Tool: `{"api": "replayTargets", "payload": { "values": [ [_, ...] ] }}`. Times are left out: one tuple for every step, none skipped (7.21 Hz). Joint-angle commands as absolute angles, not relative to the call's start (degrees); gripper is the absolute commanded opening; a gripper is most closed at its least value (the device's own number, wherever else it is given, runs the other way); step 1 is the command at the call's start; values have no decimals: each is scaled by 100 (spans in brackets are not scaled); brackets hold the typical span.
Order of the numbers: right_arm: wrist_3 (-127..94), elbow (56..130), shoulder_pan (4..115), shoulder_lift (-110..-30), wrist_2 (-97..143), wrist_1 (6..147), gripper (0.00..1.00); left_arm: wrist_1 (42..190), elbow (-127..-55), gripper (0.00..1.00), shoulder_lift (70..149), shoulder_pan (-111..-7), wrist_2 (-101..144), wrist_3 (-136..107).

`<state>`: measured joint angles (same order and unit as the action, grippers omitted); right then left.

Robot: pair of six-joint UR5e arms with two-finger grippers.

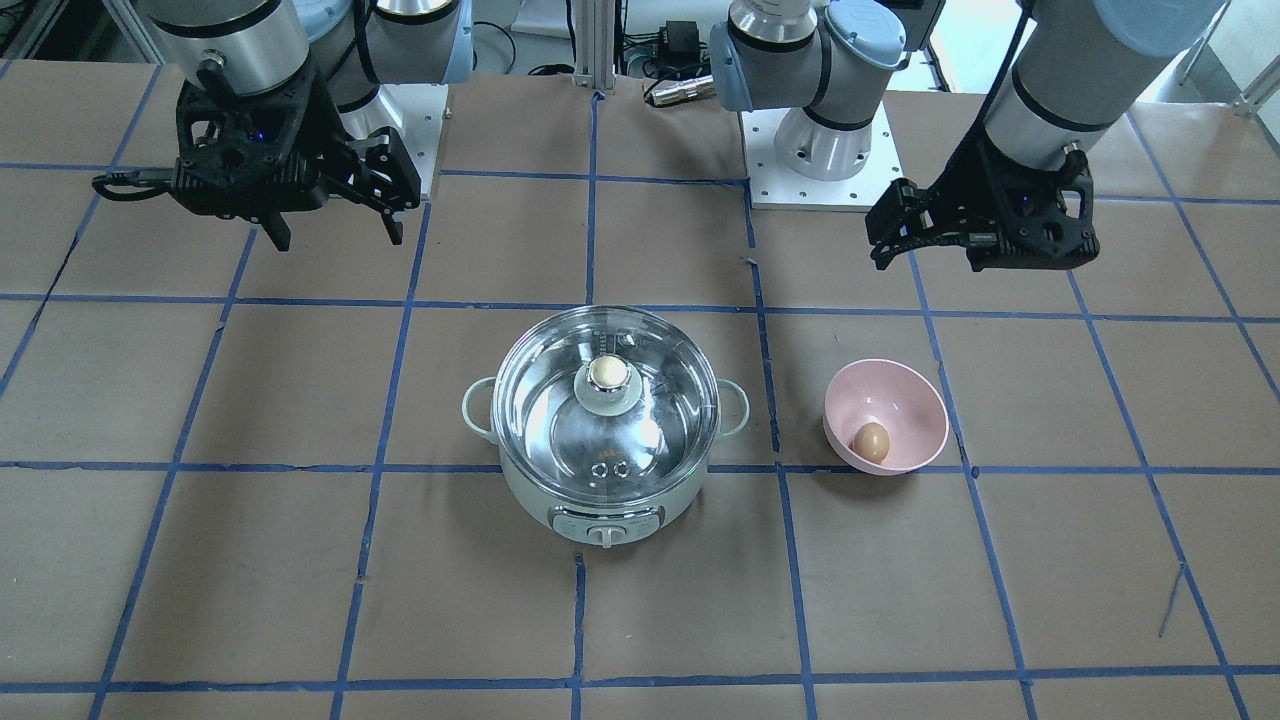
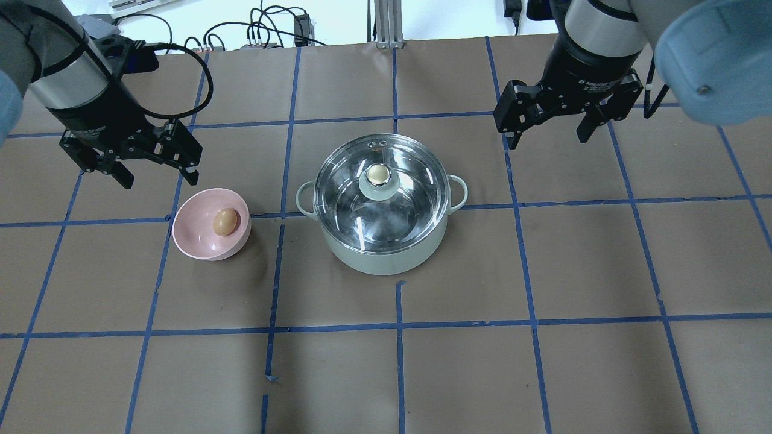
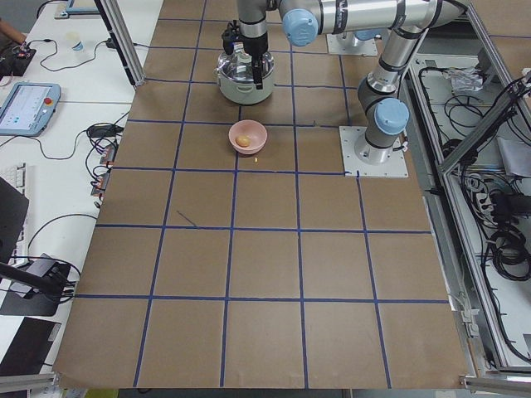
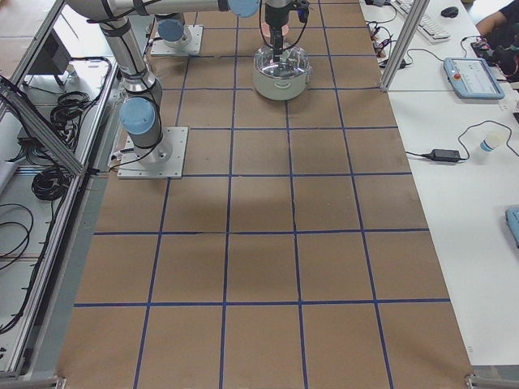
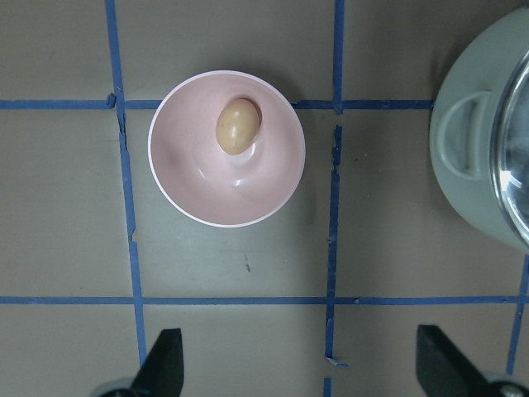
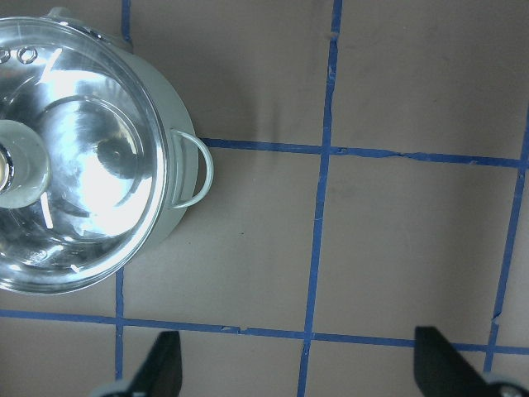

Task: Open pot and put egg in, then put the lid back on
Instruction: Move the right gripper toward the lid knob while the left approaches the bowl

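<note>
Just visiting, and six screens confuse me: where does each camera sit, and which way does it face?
Front-facing: across the table, facing the robot; both arms, pot centre.
Overhead: behind the robot, looking down; left gripper, right gripper.
Exterior left: table's end, left arm nearest.
Exterior right: opposite end; right arm nearest.
Left wrist: looks down at egg in pink bowl; fingertips show.
Right wrist: looks down at lid; fingertips show.
Shared: both wrist views catch the pot.

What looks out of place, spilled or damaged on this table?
Nothing stands out. The lid sits level on the pot, and the egg lies whole in the pink bowl.
</note>
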<state>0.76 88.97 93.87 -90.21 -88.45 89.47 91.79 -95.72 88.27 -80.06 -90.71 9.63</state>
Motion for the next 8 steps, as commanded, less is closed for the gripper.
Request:
{"api": "replayTargets", "payload": {
  "values": [
    [36,8859,9422,-8895,-8833,9017,100,8547,-9956,100,8833,-7674,-9070,1213],
    [61,8790,9509,-8668,-8824,9139,100,8178,-10202,100,8842,-7612,-9053,1213],
    [-17,8528,9806,-8318,-8789,9245,100,7861,-10483,100,8833,-7559,-9035,1283],
    [-226,8230,10165,-7923,-8789,9281,100,7536,-10668,100,8850,-7445,-9000,1388],
    [-376,8035,10421,-7554,-8798,9412,100,7480,-10792,100,8859,-7436,-9000,1476],
    [-1022,8007,10781,-7306,-8807,9779,100,7358,-10915,100,8938,-7418,-9000,1598],
    [-1394,8007,11123,-7078,-8876,10000,100,7148,-10994,100,8991,-7418,-9000,1652],
    [-1902,8016,11266,-6892,-8807,10228,100,6867,-11065,100,9122,-7409,-8991,1644]
  ]
}}
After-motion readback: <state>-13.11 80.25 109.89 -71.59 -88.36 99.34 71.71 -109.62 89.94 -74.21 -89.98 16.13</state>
